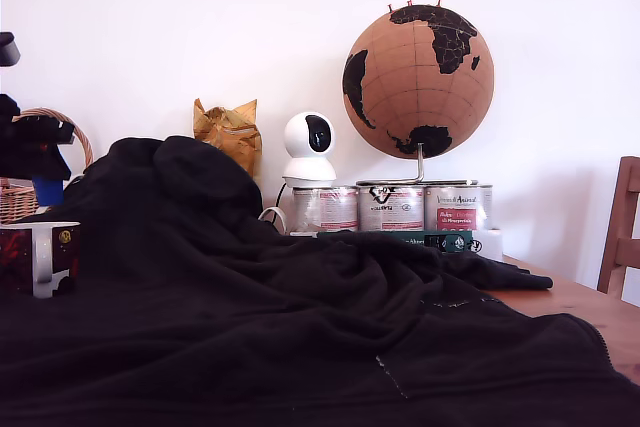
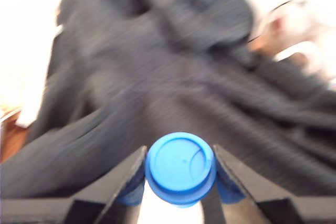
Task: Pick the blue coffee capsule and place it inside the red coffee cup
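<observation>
In the wrist view the blue coffee capsule is clamped between the two black fingers, its round flat face toward the camera; my gripper is shut on it. In the exterior view the gripper hangs at the far left edge, with a bit of blue capsule showing under its dark body. The red coffee cup stands just below it at the exterior view's left, dark red with a gold emblem, a white rim and a white handle. The capsule is held a little above the cup's rim.
A black fleece jacket covers most of the table. Behind it stand three silver tins, a cork globe, a white camera and a gold paper shape. A wicker basket and a wooden chair flank the scene.
</observation>
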{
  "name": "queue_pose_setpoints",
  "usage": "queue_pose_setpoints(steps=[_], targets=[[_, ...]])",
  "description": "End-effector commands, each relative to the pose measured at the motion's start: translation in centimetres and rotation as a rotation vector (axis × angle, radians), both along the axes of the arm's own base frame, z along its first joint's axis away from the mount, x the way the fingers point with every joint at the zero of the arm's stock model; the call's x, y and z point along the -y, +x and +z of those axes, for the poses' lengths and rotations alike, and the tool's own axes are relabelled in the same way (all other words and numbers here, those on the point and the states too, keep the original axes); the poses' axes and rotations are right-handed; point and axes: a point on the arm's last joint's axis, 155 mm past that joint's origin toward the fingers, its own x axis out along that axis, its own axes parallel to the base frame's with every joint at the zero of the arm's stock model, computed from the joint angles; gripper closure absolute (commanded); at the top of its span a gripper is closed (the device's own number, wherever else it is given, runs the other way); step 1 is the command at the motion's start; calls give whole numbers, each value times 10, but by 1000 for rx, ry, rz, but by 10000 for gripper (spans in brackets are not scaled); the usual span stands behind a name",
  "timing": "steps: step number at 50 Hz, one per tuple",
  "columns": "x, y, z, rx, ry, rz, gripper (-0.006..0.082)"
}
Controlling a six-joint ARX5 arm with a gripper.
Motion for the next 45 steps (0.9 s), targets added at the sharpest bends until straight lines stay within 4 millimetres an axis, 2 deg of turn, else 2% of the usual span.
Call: queue_pose_setpoints(steps=[1,4,8,10,11,24,29,36,45], targets=[[3,-1,-3,-9,5,-11,636],[2,-2,-5,-17,6,-7,525],[0,-2,-6,-21,14,3,252],[-5,-1,-7,-25,25,26,173],[-8,-1,-8,-28,34,40,163],[-15,-2,-11,-39,42,66,174],[-11,-6,-2,-38,29,56,174],[-7,-17,26,-7,26,44,182],[0,-41,66,24,-6,22,322]])
